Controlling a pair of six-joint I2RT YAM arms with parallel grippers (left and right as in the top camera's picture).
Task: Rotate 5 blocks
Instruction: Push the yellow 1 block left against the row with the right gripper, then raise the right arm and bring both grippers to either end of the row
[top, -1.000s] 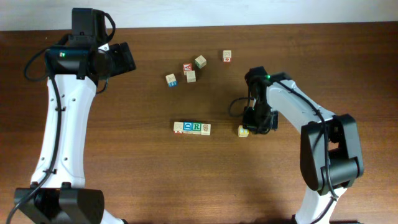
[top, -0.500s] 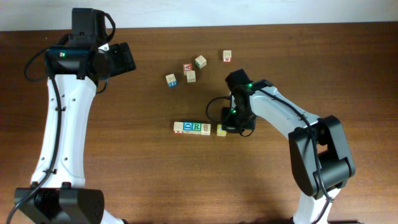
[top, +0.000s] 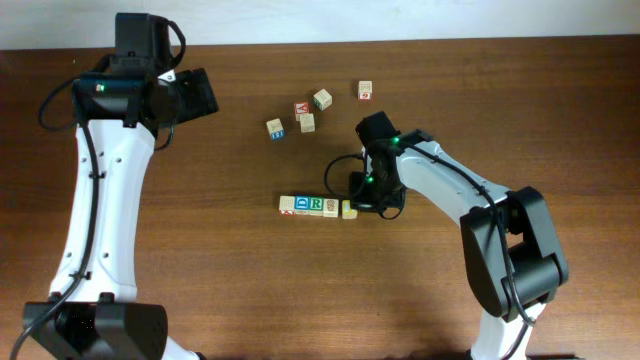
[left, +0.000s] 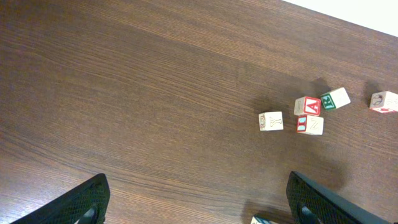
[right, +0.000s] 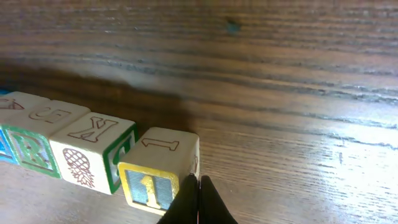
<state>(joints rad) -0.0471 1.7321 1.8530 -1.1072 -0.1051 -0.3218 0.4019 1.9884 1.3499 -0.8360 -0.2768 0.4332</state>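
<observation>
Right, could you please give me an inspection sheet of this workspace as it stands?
Surface: dark wooden table.
Job's things: row of five blocks, side by side; yellow-faced block at its right end.
Clutter: five loose cubes farther back.
Grippers: left gripper open, empty; right gripper shut, tips against the yellow-faced block.
Cables: black cables looped at both arms.
Surroundings: pale strip beyond table.

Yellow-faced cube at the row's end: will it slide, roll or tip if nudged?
The yellow-faced cube looks rigid and flat-sided, so it should slide, not roll. Resting flat on one face, it seems unlikely to tip. The shut right gripper sits at one corner; pushing there may twist it.
</observation>
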